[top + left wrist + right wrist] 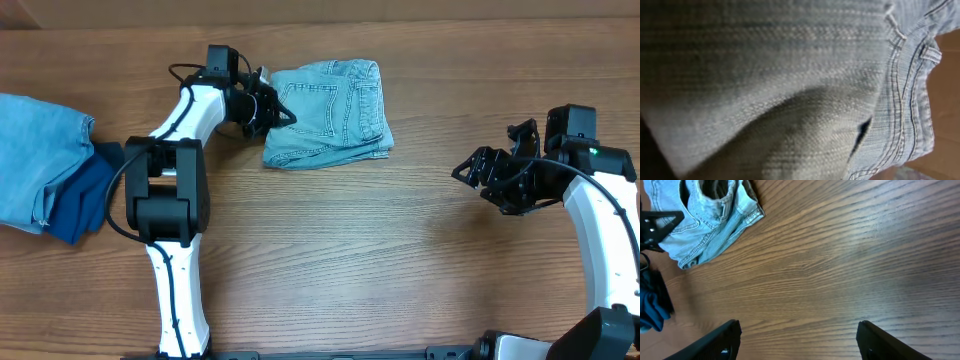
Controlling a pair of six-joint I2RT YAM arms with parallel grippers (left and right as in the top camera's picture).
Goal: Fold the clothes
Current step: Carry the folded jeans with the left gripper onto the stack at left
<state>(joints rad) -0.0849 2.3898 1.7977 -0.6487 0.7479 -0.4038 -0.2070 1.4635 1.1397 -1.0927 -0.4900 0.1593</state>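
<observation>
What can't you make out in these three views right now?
Left gripper: open or shut unclear; overhead it is small and dark against the denim shorts, and blurred denim fills the left wrist view.
Garment pile: cut off by the overhead's left edge.
The denim shorts' far part: cropped by the right wrist view's top edge.

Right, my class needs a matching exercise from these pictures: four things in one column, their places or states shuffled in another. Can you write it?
1 denim shorts
2 left pincer
3 right pincer
4 navy garment

A open over the bare table
B at the far left edge
C pale blue, top centre
D at the shorts' left edge

Pairs: 1-C, 2-D, 3-A, 4-B
</observation>
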